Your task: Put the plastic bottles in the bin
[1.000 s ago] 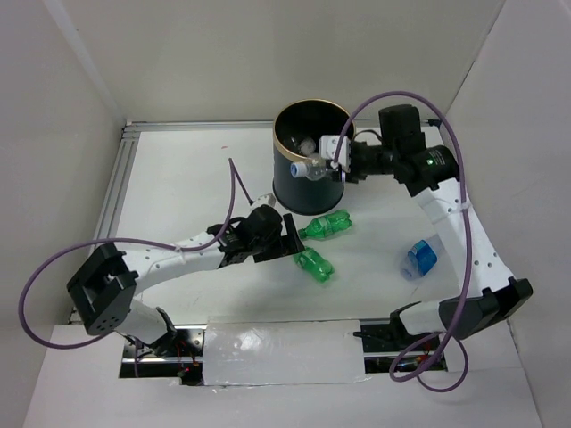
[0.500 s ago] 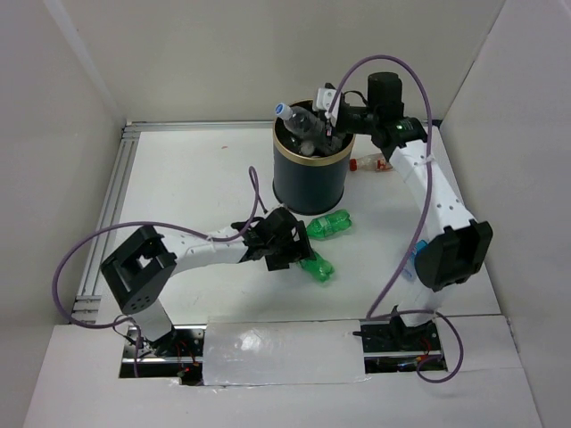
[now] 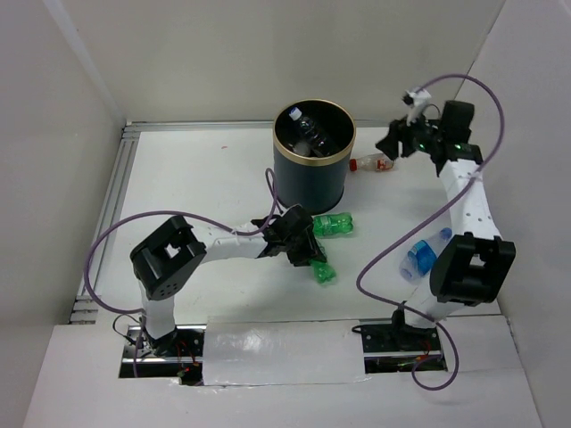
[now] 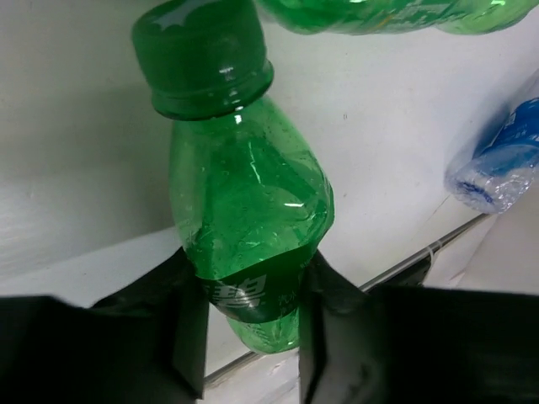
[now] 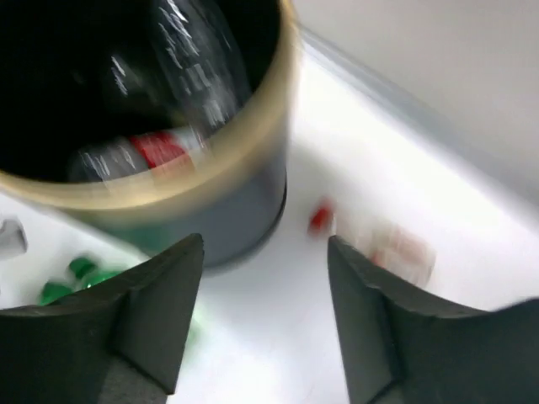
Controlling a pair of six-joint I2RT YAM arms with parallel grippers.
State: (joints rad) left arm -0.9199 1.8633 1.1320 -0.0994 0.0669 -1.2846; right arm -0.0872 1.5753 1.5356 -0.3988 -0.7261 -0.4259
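The dark bin (image 3: 308, 183) with a gold rim stands at the back centre, with clear bottles (image 3: 308, 138) inside. On the table lie a green bottle (image 3: 332, 225), a red-capped clear bottle (image 3: 370, 163) and a blue bottle (image 3: 421, 257). My left gripper (image 3: 303, 250) is shut on a second green bottle (image 3: 321, 272). In the left wrist view the left gripper (image 4: 248, 311) presses both sides of that green bottle's (image 4: 244, 202) label. My right gripper (image 3: 393, 143) hangs right of the bin. In the right wrist view the right gripper (image 5: 265, 244) is open and empty above the blurred red-capped bottle (image 5: 379, 240).
White walls close in the table on the left, back and right. A metal rail (image 3: 107, 214) runs along the left edge. Purple cables loop off both arms. The bin rim (image 5: 210, 172) lies just left of my right gripper's fingers.
The right gripper let a clear bottle drop into the bin and swung away to the right. The left gripper moved onto the nearer green bottle and closed on it.
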